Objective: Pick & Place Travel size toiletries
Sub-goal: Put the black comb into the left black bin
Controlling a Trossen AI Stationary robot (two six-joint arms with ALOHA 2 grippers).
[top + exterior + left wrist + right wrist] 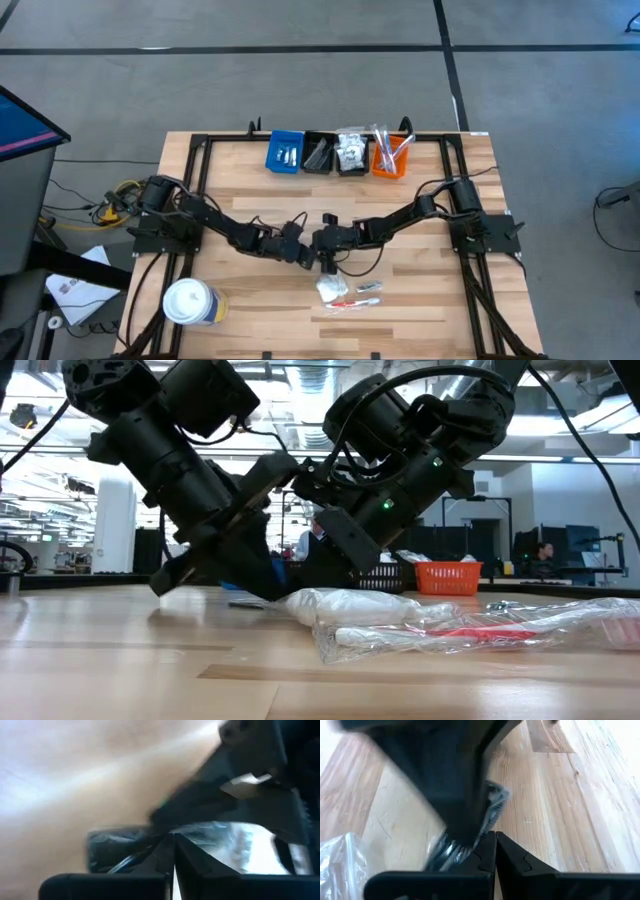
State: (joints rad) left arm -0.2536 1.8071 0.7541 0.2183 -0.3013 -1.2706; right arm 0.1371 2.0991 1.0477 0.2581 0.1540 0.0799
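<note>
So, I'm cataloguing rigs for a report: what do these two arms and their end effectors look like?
Both arms are matte black with chunky cylindrical joints and loose black cables looping alongside. The left arm and right arm rise from black frame mounts at the table's sides. A green indicator light glows on one wrist. Each end effector has two dark, angular fingers.

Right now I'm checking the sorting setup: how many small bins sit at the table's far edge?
4, in one row: blue bin, black bin, another black bin, orange bin.

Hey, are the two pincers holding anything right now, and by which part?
Both pincers, left and right, are shut on one wrapped comb, seemingly at opposite ends of its clear sleeve; the exact spots are hidden.
</note>
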